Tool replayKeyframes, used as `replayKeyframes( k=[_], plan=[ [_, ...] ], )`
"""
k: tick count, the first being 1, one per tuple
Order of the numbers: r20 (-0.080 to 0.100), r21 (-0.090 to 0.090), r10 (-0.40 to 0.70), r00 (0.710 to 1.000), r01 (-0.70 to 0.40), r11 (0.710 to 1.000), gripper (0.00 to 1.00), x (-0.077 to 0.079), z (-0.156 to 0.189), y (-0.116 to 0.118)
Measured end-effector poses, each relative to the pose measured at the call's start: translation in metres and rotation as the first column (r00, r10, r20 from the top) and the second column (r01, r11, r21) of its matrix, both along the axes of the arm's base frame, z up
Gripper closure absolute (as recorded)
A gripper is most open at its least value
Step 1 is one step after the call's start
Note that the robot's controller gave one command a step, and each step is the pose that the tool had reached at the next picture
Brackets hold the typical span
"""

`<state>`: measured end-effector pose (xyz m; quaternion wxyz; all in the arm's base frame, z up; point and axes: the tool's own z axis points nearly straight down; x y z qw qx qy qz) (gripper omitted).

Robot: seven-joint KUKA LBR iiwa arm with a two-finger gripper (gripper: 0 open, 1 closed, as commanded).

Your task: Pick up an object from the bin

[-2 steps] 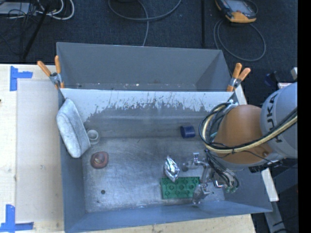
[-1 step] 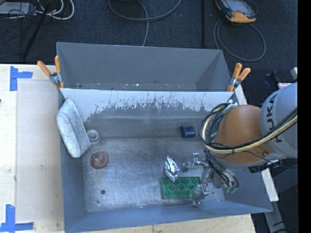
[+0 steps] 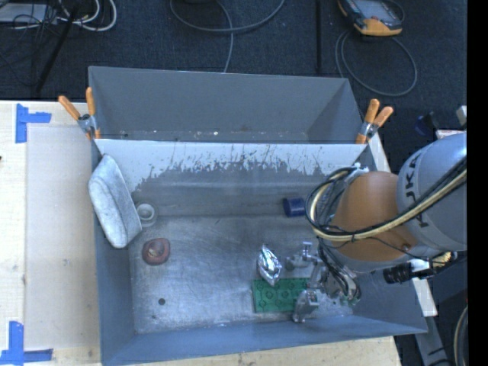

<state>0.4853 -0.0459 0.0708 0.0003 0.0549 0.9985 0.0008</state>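
- Task is not being seen as done yet: nothing is being lifted clear, and all things but the grey pad, which is leaning on the left wall, are lying on the floor of the bin (image 3: pixel 206 280).
- Gripper (image 3: pixel 311 287) is being held low at the bin's front-right, at the right end of a flat green studded plate (image 3: pixel 274 296). It is prob. touching the plate, but contact isn't being shown clearly.
- Shiny silver thing (image 3: pixel 268 262) is lying just beside the gripper, at the plate's upper edge.
- How far the gripper is open can't be told, and nothing is being shown gripped.
- Judged left to do: a grip is to be made, then a lift out.
- Small blue block (image 3: pixel 293 205), brown-red round thing (image 3: pixel 156 251) and grey oblong pad (image 3: pixel 113 201) are lying well apart from it.
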Motion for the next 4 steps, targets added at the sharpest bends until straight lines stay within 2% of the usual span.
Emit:
replayKeyframes(
  k=[1, 2, 3, 4],
  plan=[
    [-0.001, -0.001, 0.003, 1.000, -0.003, 1.000, 0.00, 0.000, 0.000, 0.000],
    [0.000, -0.001, 0.005, 1.000, -0.005, 1.000, 1.00, 0.001, 0.002, 0.001],
    [0.004, -0.001, 0.009, 1.000, -0.009, 1.000, 1.00, 0.002, 0.063, 0.000],
    [0.001, -0.001, 0.013, 1.000, -0.013, 1.000, 1.00, 0.003, 0.092, 0.000]
  ],
)
